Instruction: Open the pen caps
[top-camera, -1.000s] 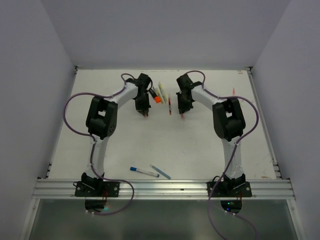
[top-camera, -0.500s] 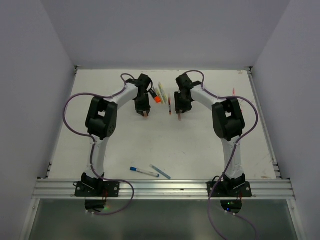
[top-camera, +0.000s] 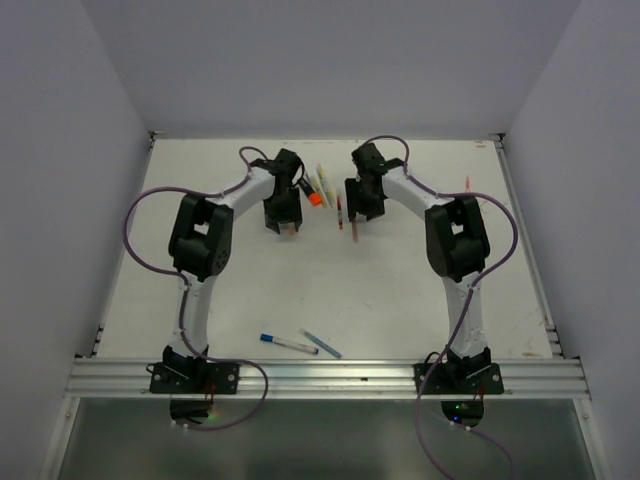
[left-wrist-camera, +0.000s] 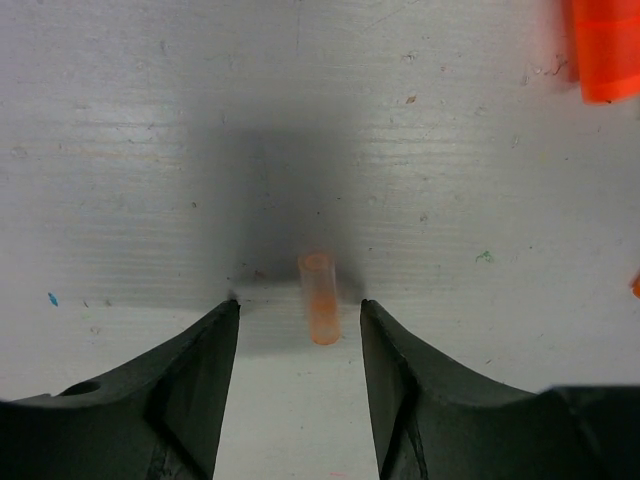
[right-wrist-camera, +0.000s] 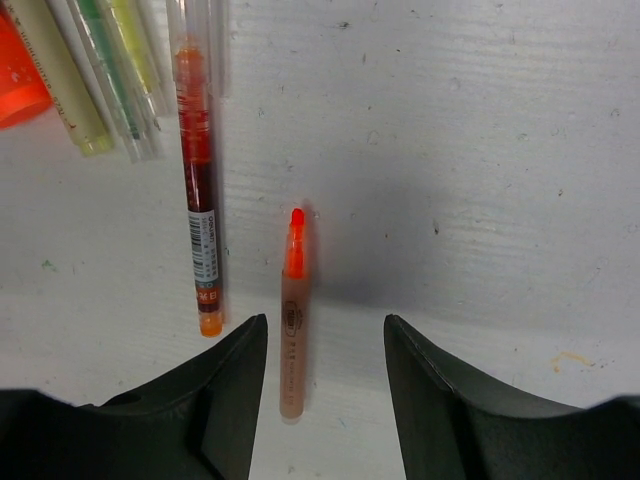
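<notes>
Hovering low over the white tabletop (top-camera: 400, 290), the left tool (left-wrist-camera: 298, 308) is released, its two black fingers (left-wrist-camera: 190, 380) spread wide with nothing gripped. Between them, in the lower middle of the left wrist frame, lies a small translucent pale-orange plastic pen cap (left-wrist-camera: 320, 300). It is on its side and off any pen, with bare tabletop showing on both sides; it sits nearer the frame-right finger. A bright orange plastic cap (left-wrist-camera: 603, 50) fills the upper right corner of that frame, cut off by the edge.

The right tool (right-wrist-camera: 325, 322) is likewise released, its jaws standing apart and gripping nothing. Between them lies a slim pale-orange pen body (right-wrist-camera: 291, 340), its bright orange tip bare and pointing toward the top of the frame; it lies nearer the frame-left finger. Just to its left, parallel and apart from it, is a slim clear pen with dark red ink and a white label (right-wrist-camera: 200, 200). A bundle of cream and yellow-green pens (right-wrist-camera: 100, 70) crosses the upper left of the right wrist frame.

From above, both tools sit in the upper middle of the frame, facing each other across the pen cluster. At the bottom centre, well apart from them, lies a white pen (top-camera: 295, 345) with a blue cap (top-camera: 266, 338) on its left end, and a pale blue pen (top-camera: 322, 343) just beside it.
</notes>
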